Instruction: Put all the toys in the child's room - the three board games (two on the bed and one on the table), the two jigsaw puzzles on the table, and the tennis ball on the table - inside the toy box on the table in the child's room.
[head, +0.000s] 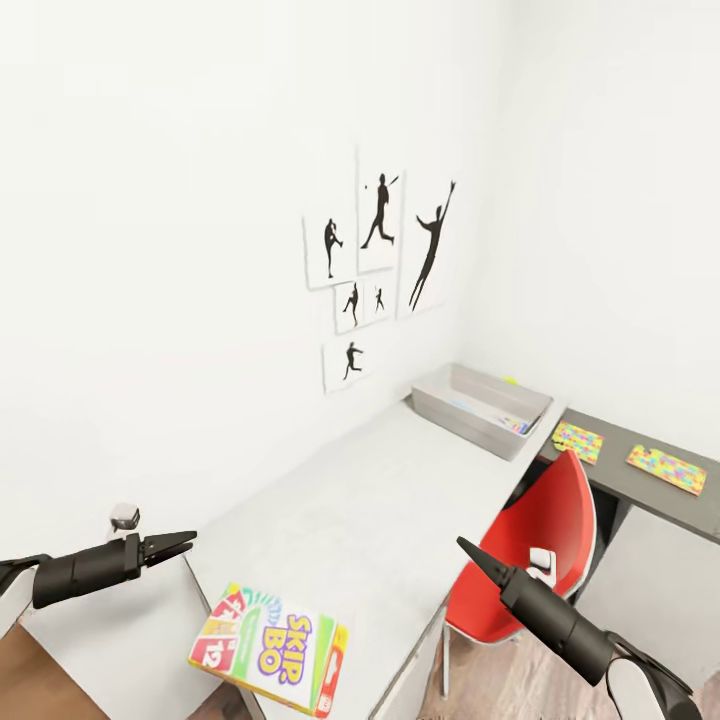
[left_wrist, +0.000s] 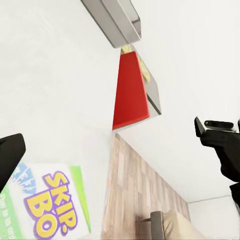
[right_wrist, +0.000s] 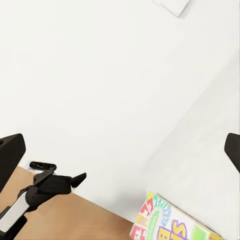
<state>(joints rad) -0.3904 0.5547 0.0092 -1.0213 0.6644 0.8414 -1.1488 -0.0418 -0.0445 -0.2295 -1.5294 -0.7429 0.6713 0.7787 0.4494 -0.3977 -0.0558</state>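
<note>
lying flat on the table (head: 380, 500), a board game (head: 270, 650) overhangs its near edge.

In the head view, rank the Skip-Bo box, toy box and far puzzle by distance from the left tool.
1. Skip-Bo box, on the table's near edge, closest to the left tool.
2. Toy box, far end by the wall.
3. Far puzzle, dark section beyond.

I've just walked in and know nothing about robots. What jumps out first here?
A bright Skip-Bo game box lies at the near edge of the pale grey desk, between two black grippers, left and right. A red chair is tucked alongside, and black athlete silhouette posters hang on the white wall above.
</note>
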